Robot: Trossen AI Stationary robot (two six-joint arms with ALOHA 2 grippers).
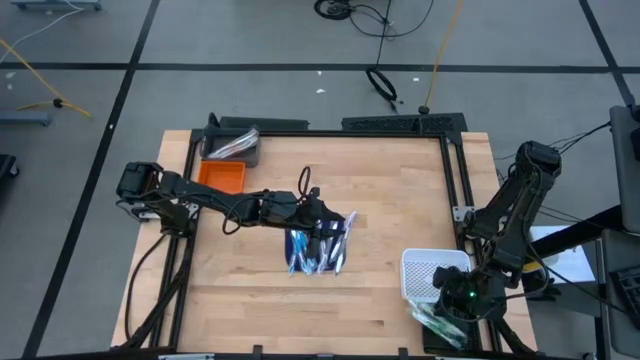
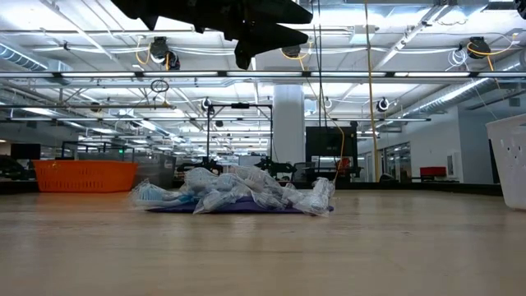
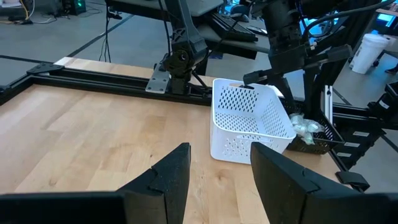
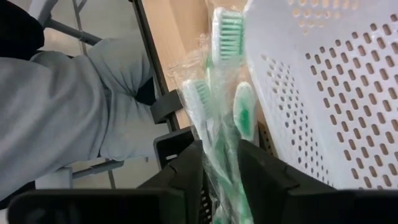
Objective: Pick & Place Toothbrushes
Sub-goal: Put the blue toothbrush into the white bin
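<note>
The left arm reaches across the frame's middle, its left gripper (image 3: 214, 180) hanging raised with fingers apart. The right arm folds down at the lower right, the right gripper (image 4: 221, 171) with fingers parted.

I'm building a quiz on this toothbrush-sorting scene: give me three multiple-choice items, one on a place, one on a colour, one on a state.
1. Where is the pile of wrapped toothbrushes?
A. mid-table on a dark mat
B. in the orange bin
C. on the floor

2. What colour is the perforated basket?
A. orange
B. white
C. black

3. The left gripper is:
A. shut on a toothbrush
B. shut on the basket
C. open and empty

Key: 1 A, the high view shows the pile mid-table; 2 B, white in both the high and left wrist views; 3 C, a bare gap shows between its fingers.
</note>
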